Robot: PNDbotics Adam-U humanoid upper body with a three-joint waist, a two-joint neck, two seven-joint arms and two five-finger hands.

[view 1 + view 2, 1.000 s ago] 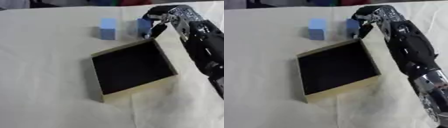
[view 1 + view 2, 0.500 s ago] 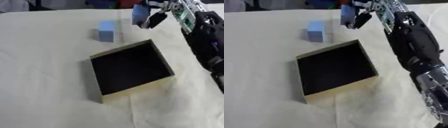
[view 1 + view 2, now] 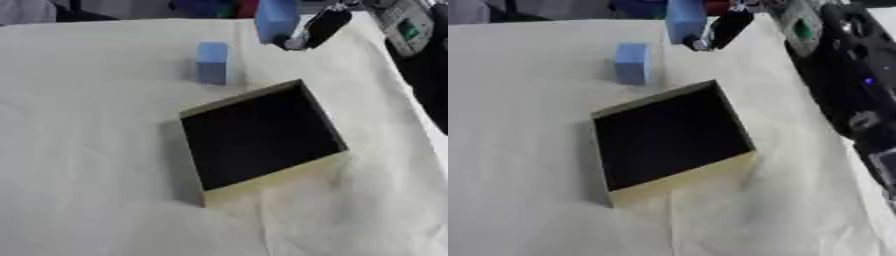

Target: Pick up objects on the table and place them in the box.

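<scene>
Since a second ago your right hand (image 3: pixel 317 27) has lifted one blue block (image 3: pixel 276 19) off the table, fingers pinching it high beyond the box (image 3: pixel 261 137) for clearance; the other blue block (image 3: pixel 211 62) waits beside it.

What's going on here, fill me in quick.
The robot's right hand has a blue block pinched in its fingers and holds it in the air, beyond the far edge of the open box. The box, dark inside, has nothing in it that I can see. A second blue block stands on the cloth-covered table just past the box's far left corner, apart from it. The left hand is out of view.
</scene>
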